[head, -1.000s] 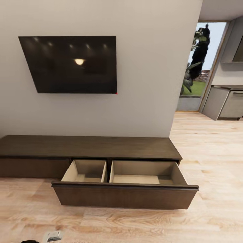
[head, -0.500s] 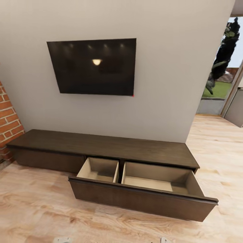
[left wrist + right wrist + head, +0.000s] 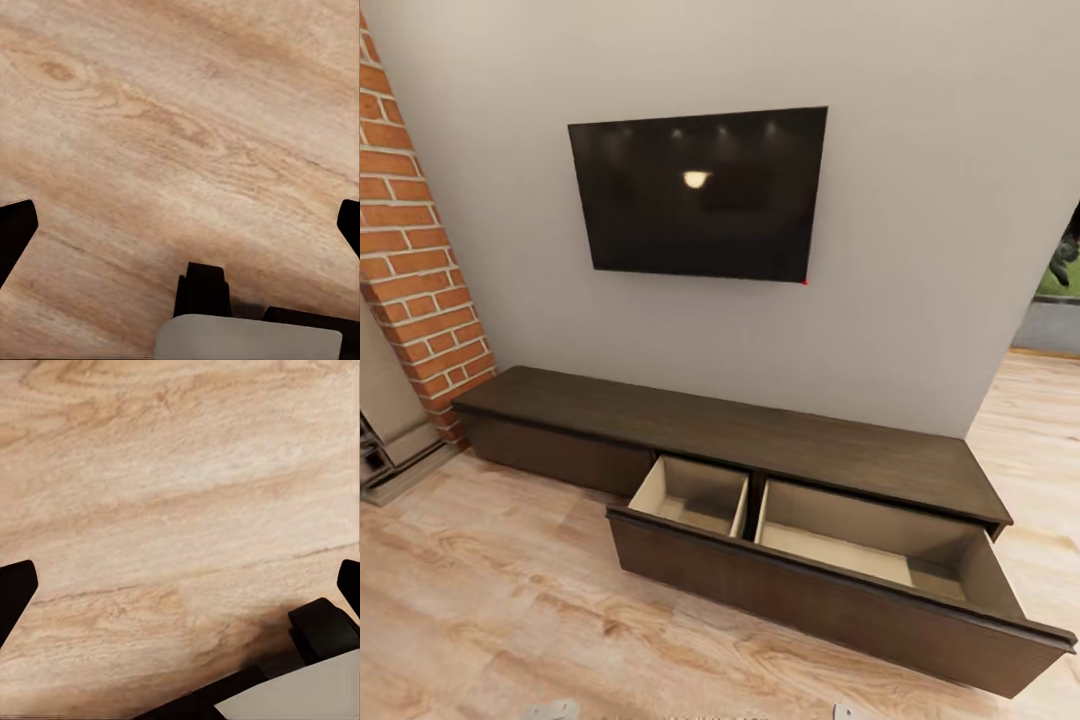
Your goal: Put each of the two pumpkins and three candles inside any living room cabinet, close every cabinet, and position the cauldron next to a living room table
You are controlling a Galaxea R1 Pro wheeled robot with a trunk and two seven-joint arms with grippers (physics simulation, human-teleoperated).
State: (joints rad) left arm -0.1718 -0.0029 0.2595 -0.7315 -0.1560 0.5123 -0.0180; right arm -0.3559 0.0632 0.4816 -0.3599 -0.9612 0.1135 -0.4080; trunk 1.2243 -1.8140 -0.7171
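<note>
At the far left of the head view a red brick column (image 3: 415, 230) is rising along the wall, with a grey stepped base (image 3: 395, 455) sitting at its foot on the wooden floor (image 3: 490, 600). Next along, the cabinet (image 3: 760, 440) is running low against the grey wall (image 3: 920, 200), its dark-brown top bare. A dark screen (image 3: 700, 190) is hanging on the wall above it, reflecting a lamp. Toward the right half of the cabinet a wide drawer (image 3: 830, 590) is standing pulled out over the floor, its dark front facing the robot; a divider is splitting its pale beige inside into a smaller left compartment and a longer right one. At the far right a doorway (image 3: 1055, 290) is showing a strip of greenery.

In the left wrist view the left claw (image 3: 180, 232) is hanging over bare floorboards, its dark fingertips (image 3: 15, 229) sitting at opposite edges of the picture, spread wide with nothing between them. In the right wrist view the right claw (image 3: 180, 589) is likewise spread wide over the floor, holding nothing.
</note>
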